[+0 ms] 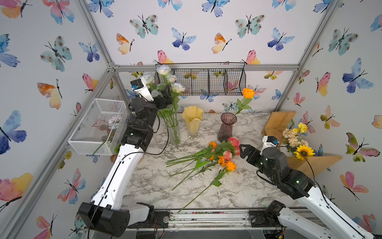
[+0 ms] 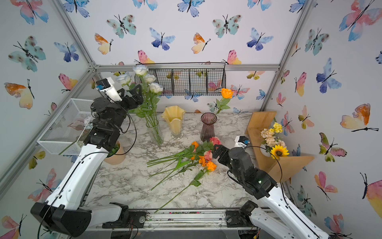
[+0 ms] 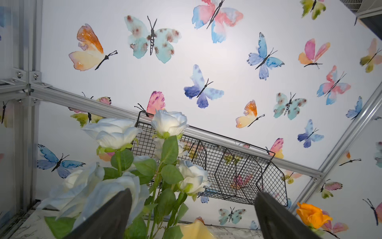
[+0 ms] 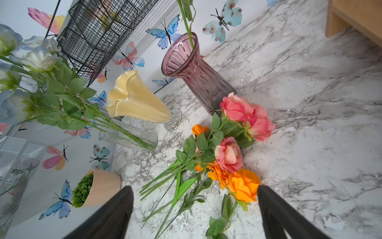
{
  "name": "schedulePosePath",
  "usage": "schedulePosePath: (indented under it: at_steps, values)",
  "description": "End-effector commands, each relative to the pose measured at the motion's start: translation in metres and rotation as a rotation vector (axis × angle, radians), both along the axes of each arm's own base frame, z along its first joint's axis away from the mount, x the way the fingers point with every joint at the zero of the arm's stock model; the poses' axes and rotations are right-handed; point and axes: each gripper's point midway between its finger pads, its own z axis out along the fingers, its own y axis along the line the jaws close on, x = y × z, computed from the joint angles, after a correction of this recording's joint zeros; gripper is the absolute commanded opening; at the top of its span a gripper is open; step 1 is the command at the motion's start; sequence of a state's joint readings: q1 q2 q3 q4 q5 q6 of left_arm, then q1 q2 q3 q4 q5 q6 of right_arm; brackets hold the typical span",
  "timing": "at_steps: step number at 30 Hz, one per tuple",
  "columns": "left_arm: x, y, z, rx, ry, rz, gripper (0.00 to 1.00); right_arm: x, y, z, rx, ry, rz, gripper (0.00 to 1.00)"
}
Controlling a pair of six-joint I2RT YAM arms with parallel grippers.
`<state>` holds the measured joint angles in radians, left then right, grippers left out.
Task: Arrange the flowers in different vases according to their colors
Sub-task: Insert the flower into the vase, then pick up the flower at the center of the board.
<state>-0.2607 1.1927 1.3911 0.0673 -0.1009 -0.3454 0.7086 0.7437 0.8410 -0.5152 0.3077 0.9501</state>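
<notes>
My left gripper hangs with jaws wide apart among the white roses, up left of the yellow vase. The roses stand in the clear vase, just left of the yellow vase. To its right, the purple vase holds one orange rose. The pink and orange flowers lie on the table, front-right of the yellow vase. My right gripper is just beside them, jaws apart.

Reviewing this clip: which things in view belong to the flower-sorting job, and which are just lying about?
Job: white roses in the clear glass vase; yellow vase; purple vase holding one orange rose; pink and orange flowers lying on the table.
Lying about: sunflower bouquet; succulent pot; black wire basket; white mesh basket; wooden shelf.
</notes>
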Motion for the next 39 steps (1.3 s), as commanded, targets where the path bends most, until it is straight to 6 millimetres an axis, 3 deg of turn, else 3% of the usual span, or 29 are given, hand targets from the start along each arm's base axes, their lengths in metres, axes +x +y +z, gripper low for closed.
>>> schedulePosePath:
  at_steps: [1, 9, 13, 17, 22, 28, 39]
  values:
    - [-0.041, 0.009, 0.008, -0.008, -0.003, -0.02, 0.99, -0.012, 0.006, -0.022, 0.018, 0.091, 0.043, 0.94]
    - [-0.113, 0.023, -0.062, 0.122, 0.186, -0.028, 0.99, -0.04, 0.016, -0.07, 0.044, 0.286, 0.123, 0.91]
    - [-0.138, 0.026, -0.093, 0.153, 0.25, -0.055, 0.99, -0.059, 0.031, -0.109, 0.066, 0.463, 0.19, 0.83]
    - [-0.146, 0.019, -0.135, 0.183, 0.348, -0.108, 0.99, -0.072, 0.037, -0.143, 0.064, 0.584, 0.19, 0.74]
    - [-0.152, 0.012, -0.174, 0.218, 0.41, -0.151, 0.99, -0.069, 0.029, -0.162, -0.014, 0.601, 0.116, 0.65]
    - [-0.154, -0.005, -0.21, 0.232, 0.464, -0.241, 0.99, -0.059, 0.039, -0.181, -0.018, 0.628, 0.088, 0.58]
    - [-0.157, -0.027, -0.226, 0.187, 0.496, -0.349, 0.99, -0.037, 0.059, -0.205, -0.042, 0.654, 0.044, 0.51]
